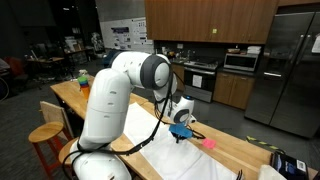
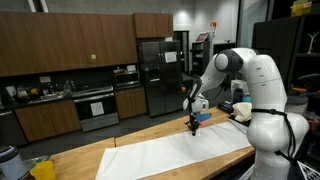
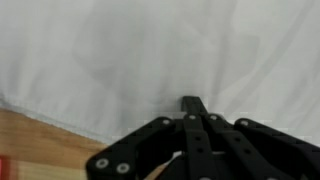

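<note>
pointing straight down at a white cloth (image 1: 195, 160) spread along a wooden worktop (image 1: 240, 150), the white robot arm's hand (image 1: 181, 136) has its black fingers pressed together w/ no gap btwn them. in both exterior views the fingertips come down to the cloth near one long edge. whether they only touch it or pinch a fold can't be told. wrist view: the hand (image 3: 191, 103) enters from the bottom, its closed tip over plain white cloth (image 3: 120, 50). the cloth's edge runs close by on the left, w/ bare worktop (image 3: 40, 145) showing at lower left. a small pink object (image 1: 210, 143) lies just beside the hand, apart from it, by the cloth's edge. a blue part (image 2: 201, 117) sits at the wrist above the fingers. the cloth (image 2: 170, 155) lies flat and covers much of the worktop (image 2: 80, 155) lengthwise. bkgd: a kitchen w/ dark wood cabinets (image 2: 60, 45), a steel fridge (image 2: 152, 65) and an oven range (image 2: 95, 105). wooden stools (image 1: 45, 135) stand beside the worktop.
</note>
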